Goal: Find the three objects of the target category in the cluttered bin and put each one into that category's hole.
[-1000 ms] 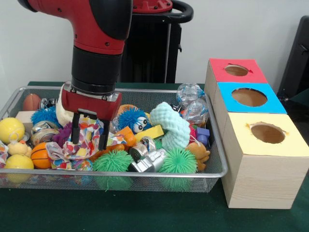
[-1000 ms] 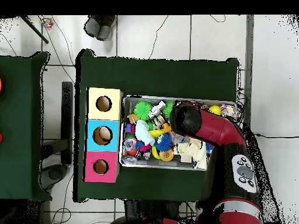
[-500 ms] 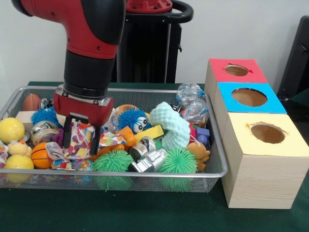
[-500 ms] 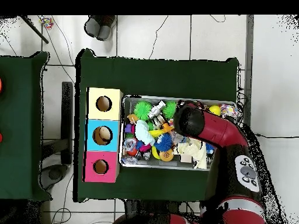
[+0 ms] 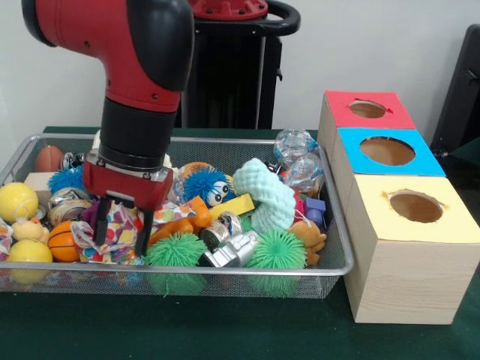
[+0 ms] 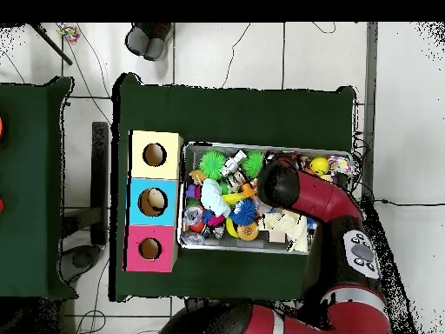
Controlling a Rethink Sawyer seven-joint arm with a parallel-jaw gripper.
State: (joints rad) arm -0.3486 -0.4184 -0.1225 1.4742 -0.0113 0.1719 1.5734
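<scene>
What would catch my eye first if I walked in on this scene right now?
Probably the big red and black arm reaching down into the wire bin, its gripper pushed into a colourful patterned cloth among balls and spiky toys. Beside the bin stands a row of three boxes topped red, blue and yellow, each with a round hole.

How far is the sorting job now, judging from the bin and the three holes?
Done: nothing visible; no toy shows in the holes of the boxes. In hand: the pincer is open, down over the patterned cloth toy, gripping nothing. Left: apparently all three, since the bin is full.
</scene>
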